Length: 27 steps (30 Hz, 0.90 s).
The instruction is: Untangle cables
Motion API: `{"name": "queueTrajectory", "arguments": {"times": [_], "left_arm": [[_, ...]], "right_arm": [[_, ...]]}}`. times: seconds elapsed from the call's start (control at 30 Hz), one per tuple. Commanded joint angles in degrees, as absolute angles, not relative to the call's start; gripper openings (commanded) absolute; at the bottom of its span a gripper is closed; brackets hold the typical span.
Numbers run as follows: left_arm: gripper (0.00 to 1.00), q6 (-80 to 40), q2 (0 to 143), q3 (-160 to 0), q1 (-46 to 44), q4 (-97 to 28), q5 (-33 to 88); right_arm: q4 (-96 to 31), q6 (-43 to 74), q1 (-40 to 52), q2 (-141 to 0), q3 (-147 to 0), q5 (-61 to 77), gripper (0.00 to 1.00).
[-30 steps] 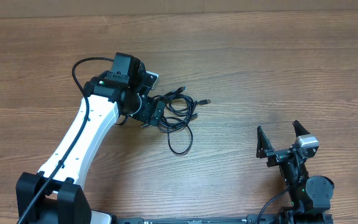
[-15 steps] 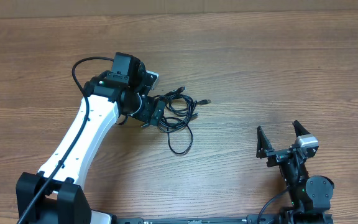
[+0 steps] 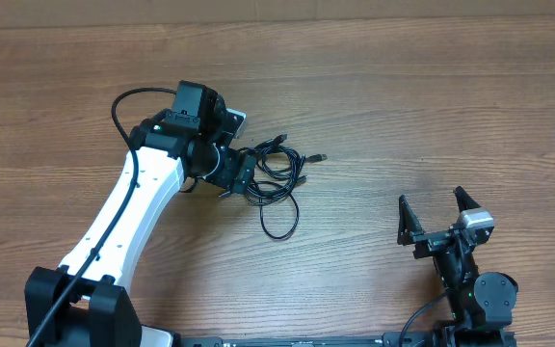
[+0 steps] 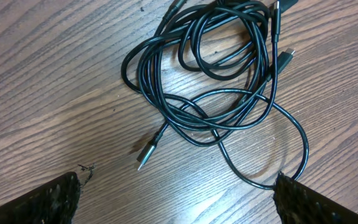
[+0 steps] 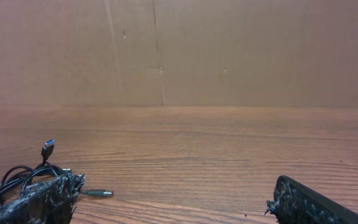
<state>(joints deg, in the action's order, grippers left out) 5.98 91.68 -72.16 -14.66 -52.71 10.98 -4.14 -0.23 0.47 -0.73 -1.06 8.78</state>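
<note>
The cables (image 3: 276, 173) are located on the wooden table (image 3: 432, 96), left of centre in the overhead view, directly in front of the left gripper (image 3: 237, 178). They are seen as thin, glossy black cords wound into several overlapping loops, with the strands crossing one another at many points (individual cords cannot be counted). One larger single loop (image 3: 279, 220) extends from the bundle toward the near edge of the table, and one straight end with a small plug (image 3: 321, 156) projects to the right. In the left wrist view, a silver-tipped plug (image 4: 145, 155) is shown lying flat on the wood below the main coil, and a second plug (image 4: 284, 57) is visible at the coil's upper right. The left gripper is opened wide: its two fingers appear only at the bottom corners of that view, and no cord is held between them. The large loop runs up to the tip of the finger (image 4: 309, 199) at the lower right; whether contact is made cannot be told. The right gripper (image 3: 435, 214) is positioned near the front right of the table, well apart from the bundle, with its fingers spread wide and nothing between them. In the right wrist view, part of the bundle is seen low at the left, beyond one finger, with one plug end (image 5: 47, 149) raised and another (image 5: 98, 193) lying flat on the wood.
</note>
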Motion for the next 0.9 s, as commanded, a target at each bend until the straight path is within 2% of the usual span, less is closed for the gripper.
{"name": "queueTrajectory", "arguments": {"times": [0.0,0.87], "left_arm": [[1.00,5.1,91.9,-73.3,-14.8,-52.3,11.8],[0.99,2.4,99.4,-73.2,-15.2,-51.3,12.1]], "right_arm": [[-4.0,-0.5,0.8,-0.2,-0.4,8.6,1.00],[-4.0,-0.5,0.8,-0.2,-0.4,8.6,1.00]]}}
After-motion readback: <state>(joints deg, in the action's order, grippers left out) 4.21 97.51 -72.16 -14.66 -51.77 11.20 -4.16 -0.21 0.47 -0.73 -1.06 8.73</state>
